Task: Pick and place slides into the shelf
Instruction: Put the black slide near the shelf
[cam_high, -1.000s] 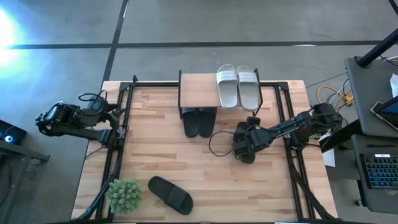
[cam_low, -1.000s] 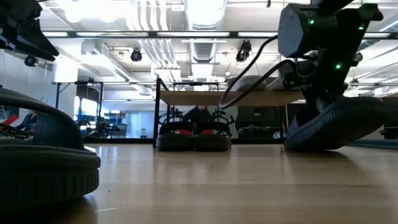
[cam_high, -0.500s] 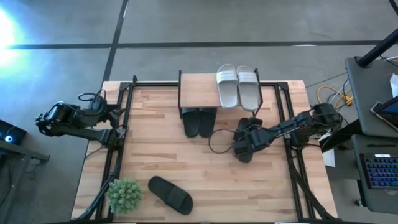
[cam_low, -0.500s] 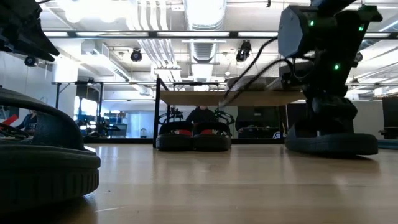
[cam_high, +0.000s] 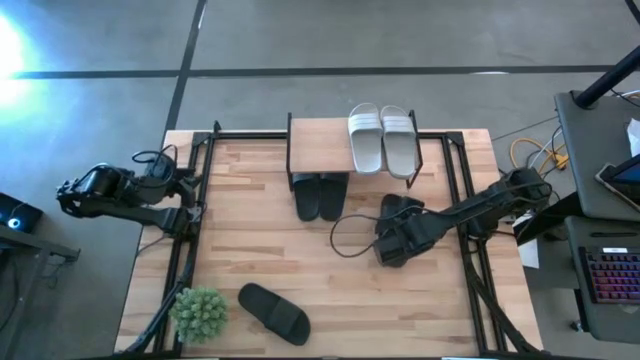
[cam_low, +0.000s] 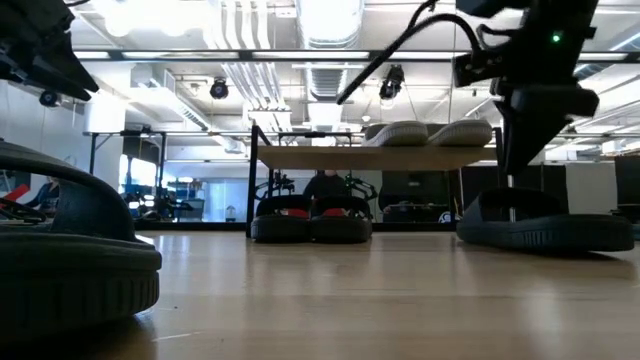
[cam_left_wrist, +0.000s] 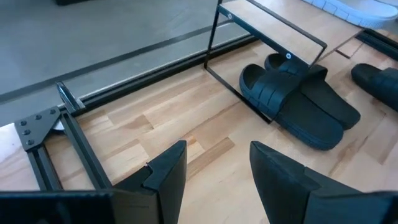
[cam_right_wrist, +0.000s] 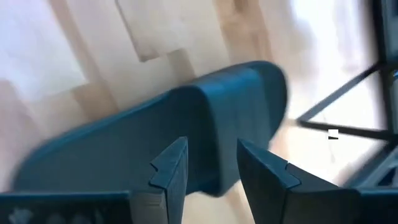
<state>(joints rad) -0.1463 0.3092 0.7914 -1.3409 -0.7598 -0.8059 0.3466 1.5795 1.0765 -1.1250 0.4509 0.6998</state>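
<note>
Slides number four on the shelf (cam_high: 318, 142), while one black slide (cam_high: 399, 211) lies flat at three o'clock beneath the parted, empty right gripper (cam_high: 392, 247) and another (cam_high: 274, 312) waits at six.

The left arm lies folded at the left edge of the high view, off the worktop's side, its end effector (cam_high: 185, 183) pointing toward the frame's centre with the two dark fingers (cam_left_wrist: 168, 171) parted and nothing between them. The right arm reaches in from the right edge toward the frame's middle, wrist angled downward. Its end effector (cam_high: 392, 245) hangs right of centre, fingers (cam_right_wrist: 171, 168) apart and gripping nothing.
</note>
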